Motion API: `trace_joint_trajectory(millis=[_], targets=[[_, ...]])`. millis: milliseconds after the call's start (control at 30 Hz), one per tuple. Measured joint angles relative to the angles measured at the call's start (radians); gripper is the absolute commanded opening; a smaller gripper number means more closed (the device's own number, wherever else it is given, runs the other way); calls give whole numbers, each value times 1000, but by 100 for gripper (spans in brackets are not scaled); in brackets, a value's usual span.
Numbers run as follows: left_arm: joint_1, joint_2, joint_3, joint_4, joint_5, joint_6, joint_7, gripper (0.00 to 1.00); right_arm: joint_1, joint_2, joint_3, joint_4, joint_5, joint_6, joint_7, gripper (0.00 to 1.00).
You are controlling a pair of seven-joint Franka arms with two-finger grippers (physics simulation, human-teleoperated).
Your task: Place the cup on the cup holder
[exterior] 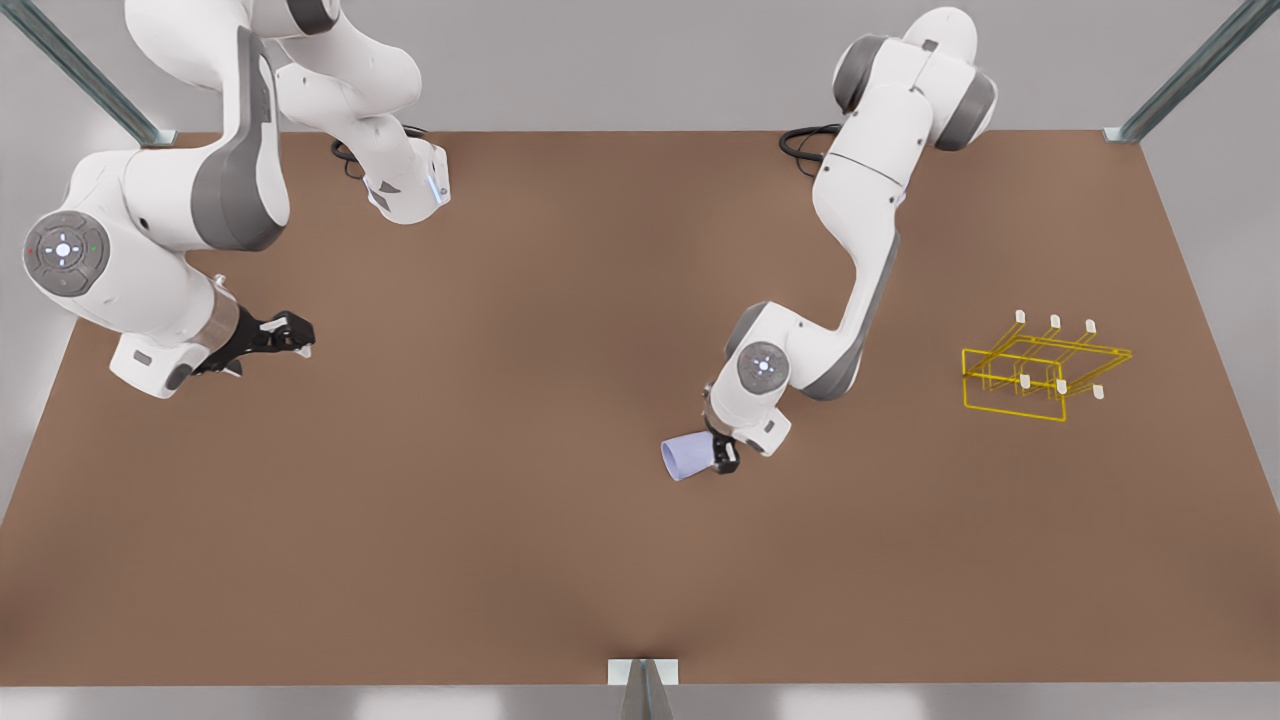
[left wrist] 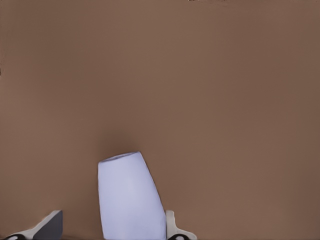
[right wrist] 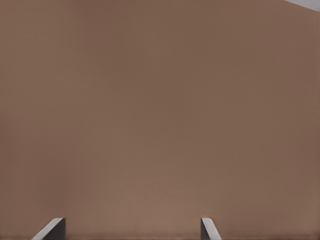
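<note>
While the right gripper (exterior: pixel 290 335) is held with fingers apart over the table (exterior: pixel 500 560) near the front view's left edge, the cup (exterior: pixel 686 457) is gripped tilted by the left gripper (exterior: pixel 722 455) mid-table; the cup holder (exterior: pixel 1045 370) is seen near the right edge.
</note>
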Motion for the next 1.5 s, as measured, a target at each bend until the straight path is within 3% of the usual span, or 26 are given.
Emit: trace_joint_trajectory(millis=[600,1500], targets=[[-30,103,-3,23,7,127,-585,100,8,8,0,-3,-3,-31,88,100],[-29,199,-43,64,5,255,-585,100,15,43,0,5,-5,-28,129,100]])
